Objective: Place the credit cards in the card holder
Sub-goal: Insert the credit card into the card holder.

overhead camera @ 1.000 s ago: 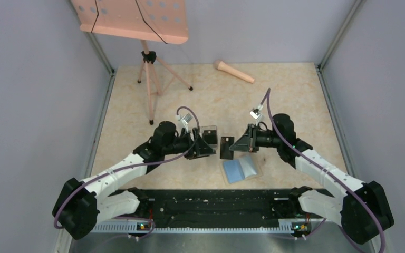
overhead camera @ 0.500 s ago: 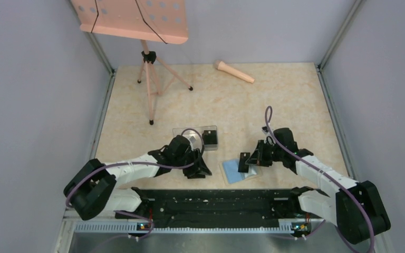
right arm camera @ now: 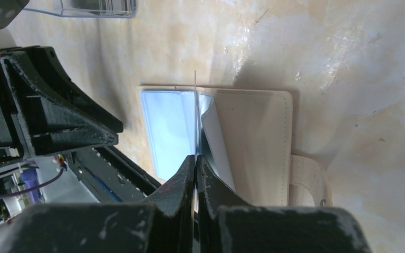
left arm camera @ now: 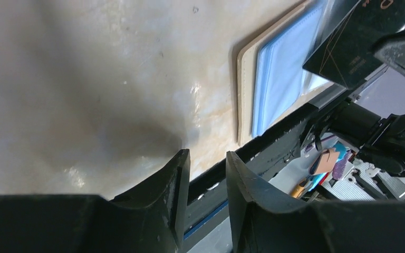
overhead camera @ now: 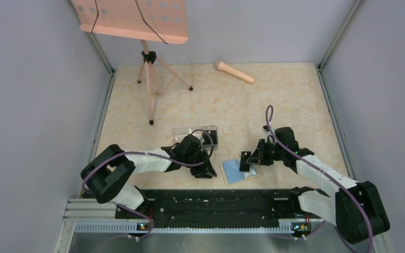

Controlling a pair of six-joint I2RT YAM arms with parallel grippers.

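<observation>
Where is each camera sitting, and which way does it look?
Top: high behind the robot, looking down on the table; left arm and right arm show.
Left wrist: on the left arm, low, looking across the table at the card holder; the left gripper shows below.
Right wrist: on the right arm, looking down at the card holder; the right gripper shows, pinching a card edge-on.
Shared: both wrist views show the card holder and card.

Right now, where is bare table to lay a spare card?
Free: the wide stretch between the microphone, the music stand and the clear box. Crowded: the near strip, where the card holder lies between left end effector and right end effector.
</observation>
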